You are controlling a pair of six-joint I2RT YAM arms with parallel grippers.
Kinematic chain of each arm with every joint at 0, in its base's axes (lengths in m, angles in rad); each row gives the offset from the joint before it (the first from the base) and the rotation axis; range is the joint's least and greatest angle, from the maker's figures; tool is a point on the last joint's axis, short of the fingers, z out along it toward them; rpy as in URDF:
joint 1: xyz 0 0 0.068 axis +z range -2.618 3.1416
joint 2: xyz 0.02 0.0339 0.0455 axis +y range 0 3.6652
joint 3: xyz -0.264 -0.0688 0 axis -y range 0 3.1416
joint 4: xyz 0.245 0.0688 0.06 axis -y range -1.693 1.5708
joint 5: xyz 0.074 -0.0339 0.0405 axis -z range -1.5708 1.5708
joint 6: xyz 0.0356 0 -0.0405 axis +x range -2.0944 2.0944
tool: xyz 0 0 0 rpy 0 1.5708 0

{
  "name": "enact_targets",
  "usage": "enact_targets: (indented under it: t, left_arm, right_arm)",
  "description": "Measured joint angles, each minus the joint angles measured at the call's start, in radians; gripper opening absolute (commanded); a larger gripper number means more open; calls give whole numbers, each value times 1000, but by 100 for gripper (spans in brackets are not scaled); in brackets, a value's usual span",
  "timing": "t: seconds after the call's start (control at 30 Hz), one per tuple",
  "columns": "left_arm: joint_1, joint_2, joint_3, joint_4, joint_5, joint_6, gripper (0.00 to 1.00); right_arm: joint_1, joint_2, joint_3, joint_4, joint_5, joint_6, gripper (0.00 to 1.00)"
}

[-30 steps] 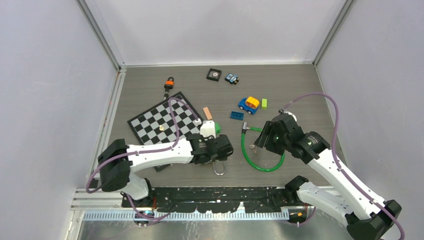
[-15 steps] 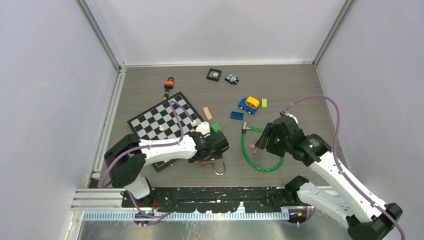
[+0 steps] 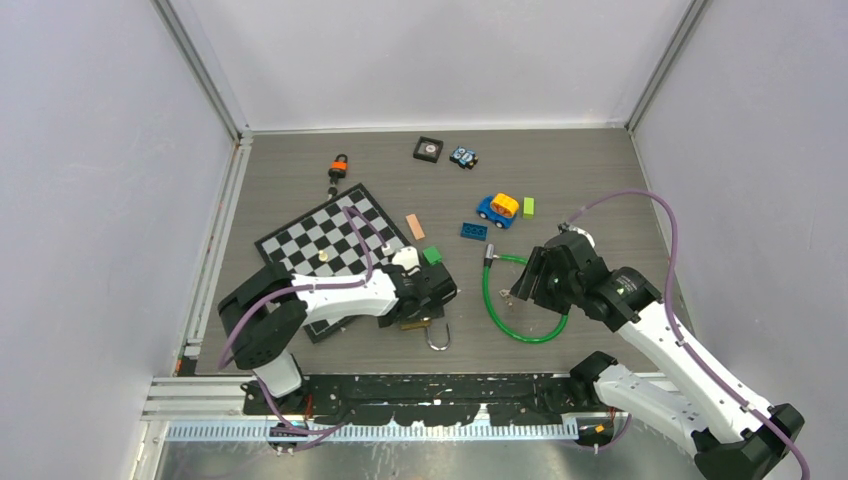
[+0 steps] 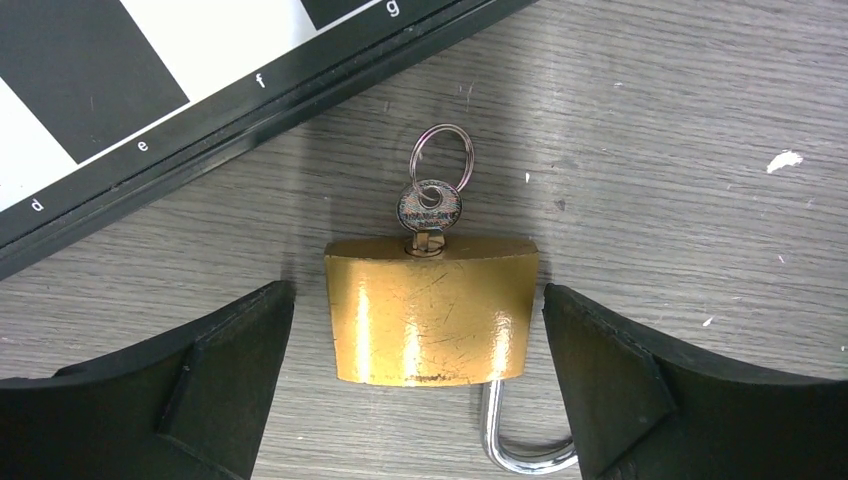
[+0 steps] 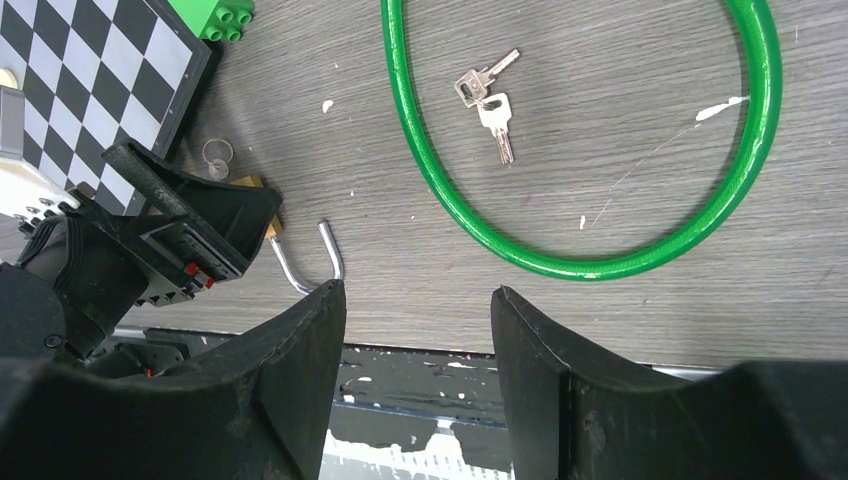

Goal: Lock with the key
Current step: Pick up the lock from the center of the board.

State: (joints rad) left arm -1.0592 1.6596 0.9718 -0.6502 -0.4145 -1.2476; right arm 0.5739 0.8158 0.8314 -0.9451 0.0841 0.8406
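- The scratched brass padlock [image 4: 430,310] is lying flat near the near edge of the table [image 3: 600,180], left of its middle, just beside the black-and-white chessboard [image 4: 250,95]. A small silver key on a ring [image 4: 430,208] is sitting in its keyhole, and the steel shackle [image 4: 515,455] is standing open.
- The left end effector [image 4: 415,300] is straddling the padlock body with its fingers apart, a gap showing on each side, gripping nothing.
- The step in hand seems to be pinning the body. The fingers should be closing squarely on its two short sides, low against the table, leaving the key and shackle free.
- The right end effector [image 5: 418,330] is hovering with its fingers apart above the green cable loop [image 5: 420,170], well apart from the padlock. It is probably going to be needed for pushing the shackle home and turning the key.
- A lopsided squeeze is risking the body spinning or sliding on the wood.
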Motion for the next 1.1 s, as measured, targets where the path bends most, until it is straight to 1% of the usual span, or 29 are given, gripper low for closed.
enact_targets:
  t: [0.1,0.23,0.33,0.5,0.63,0.87,1.1]
  left_arm:
    - [0,0,0,-3,0,-3,94]
    - [-14,-5,-3,-9,-7,-14,93]
    - [-47,-5,-3,-36,-13,-30,92]
    - [-84,17,25,-89,-17,-52,88]
    - [-85,31,38,-90,-16,-71,87]
    - [-77,49,56,-84,-22,-79,88]
    - [-59,59,66,-79,-23,-72,81]
  right_arm:
    - [0,-5,0,-3,0,0,60]
    - [0,-13,0,-6,2,-1,60]
    - [0,-13,0,-6,3,0,60]
    - [0,-13,0,-6,-1,0,61]
    - [0,-14,0,-9,0,-1,60]
    - [0,-49,0,-27,0,0,60]
    - [0,-57,0,-30,3,-6,60]
